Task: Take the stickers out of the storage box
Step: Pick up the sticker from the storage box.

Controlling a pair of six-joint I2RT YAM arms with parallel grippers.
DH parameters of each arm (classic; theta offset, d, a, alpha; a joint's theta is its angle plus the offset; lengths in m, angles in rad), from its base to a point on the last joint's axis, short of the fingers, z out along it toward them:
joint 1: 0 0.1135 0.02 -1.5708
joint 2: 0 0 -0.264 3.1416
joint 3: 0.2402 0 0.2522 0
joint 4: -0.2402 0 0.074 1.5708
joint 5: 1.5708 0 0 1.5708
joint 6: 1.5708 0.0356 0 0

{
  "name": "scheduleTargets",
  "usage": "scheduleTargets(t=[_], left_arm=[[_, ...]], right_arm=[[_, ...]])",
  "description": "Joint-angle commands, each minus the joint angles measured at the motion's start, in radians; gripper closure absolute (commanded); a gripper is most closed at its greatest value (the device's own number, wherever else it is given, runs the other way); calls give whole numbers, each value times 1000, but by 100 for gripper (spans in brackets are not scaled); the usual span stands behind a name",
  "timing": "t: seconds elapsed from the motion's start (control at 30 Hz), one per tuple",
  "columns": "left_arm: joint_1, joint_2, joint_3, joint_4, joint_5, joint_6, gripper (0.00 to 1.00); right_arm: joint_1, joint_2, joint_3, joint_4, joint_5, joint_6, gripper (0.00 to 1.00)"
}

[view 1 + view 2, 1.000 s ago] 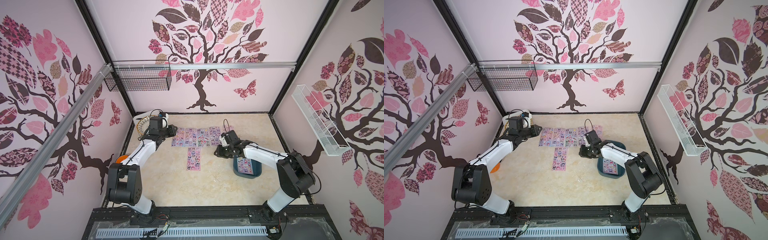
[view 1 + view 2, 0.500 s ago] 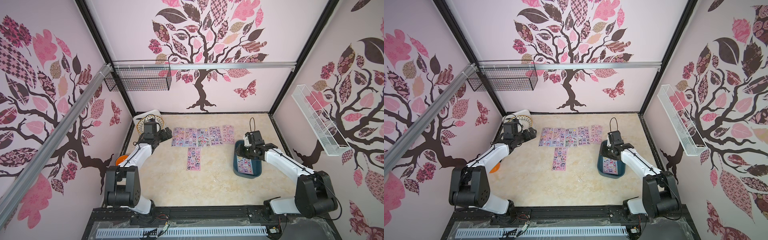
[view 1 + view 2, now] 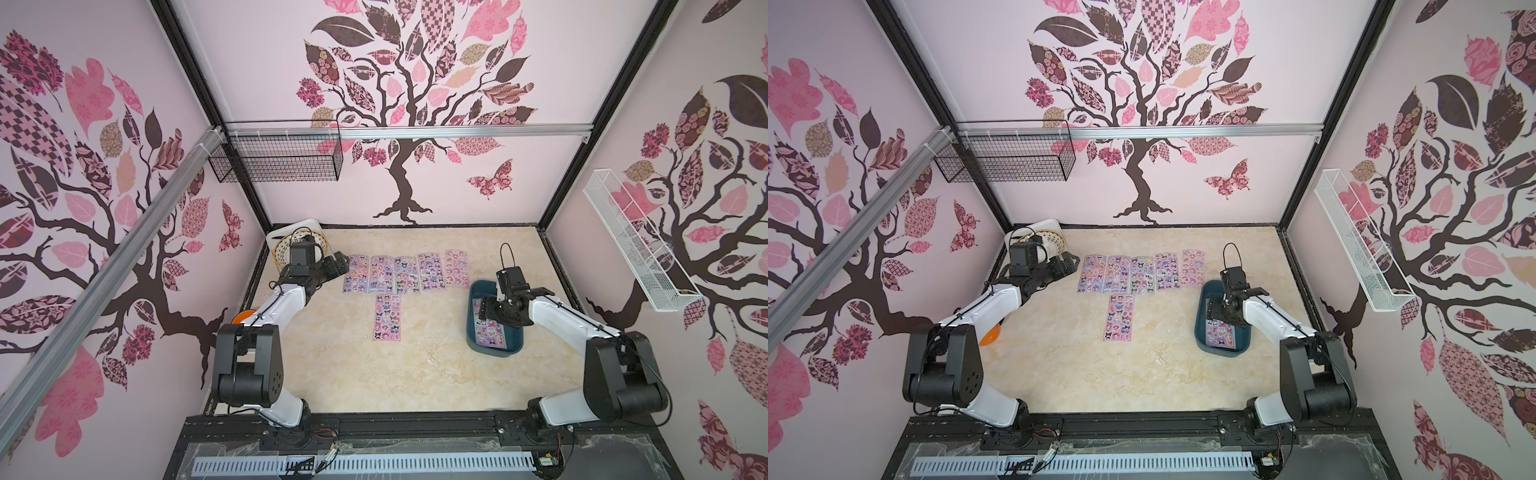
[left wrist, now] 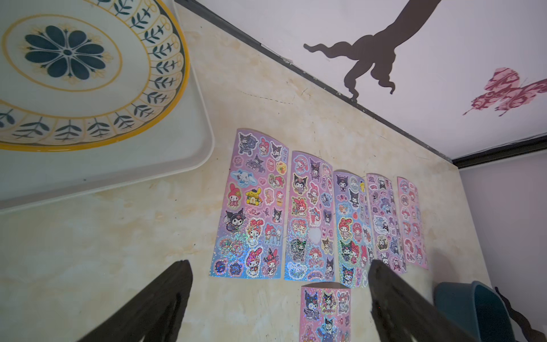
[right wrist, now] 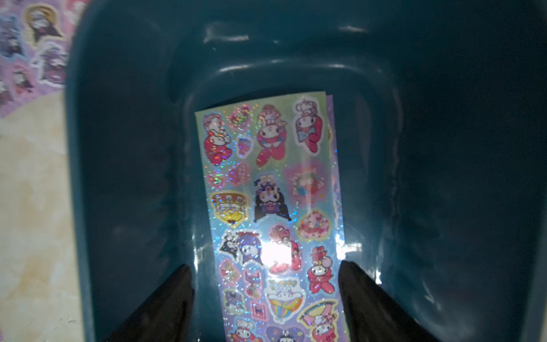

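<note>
Several stickers (image 3: 405, 274) lie side by side in a row at the back of the table, and one more sheet (image 3: 388, 316) lies in front of them. The teal storage box (image 3: 492, 352) stands to the right and holds a sticker sheet (image 3: 490, 332), with the edge of another under it in the right wrist view. My right gripper (image 3: 488, 309) reaches down into the box, open, its fingers either side of the top sheet (image 5: 266, 183). My left gripper (image 3: 338, 264) hovers open and empty just left of the row (image 4: 251, 207).
A white tray (image 3: 313, 226) with a patterned plate (image 3: 282, 249) fills the back left corner behind my left arm. An orange object (image 3: 241, 316) lies by the left wall. A black wire basket (image 3: 278, 158) and a white one (image 3: 636, 245) hang on the walls.
My right gripper left a sheet at the row's right end, swung right over the storage box and opened as it dipped in. My left gripper opened and drew back left from the row.
</note>
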Motion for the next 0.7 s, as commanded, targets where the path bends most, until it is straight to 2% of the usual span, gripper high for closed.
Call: scheduleTargets(t=[0.0, 0.37, 0.4, 0.5, 0.67], left_arm=[[-5, -14, -11, 55, 48, -10, 2], [-19, 8, 9, 57, 68, -8, 2], [-21, 13, 13, 53, 68, -10, 2], [-29, 27, 22, 56, 80, -9, 2], [-39, 42, 32, 61, 93, -6, 3]], right_arm=[[-6, 70, 50, -28, 30, -30, 14], [-7, 236, 182, -97, 47, -68, 4], [-5, 242, 186, -96, 35, -69, 1], [-6, 267, 197, -99, 19, -67, 1], [-7, 311, 217, -123, 59, -71, 1]])
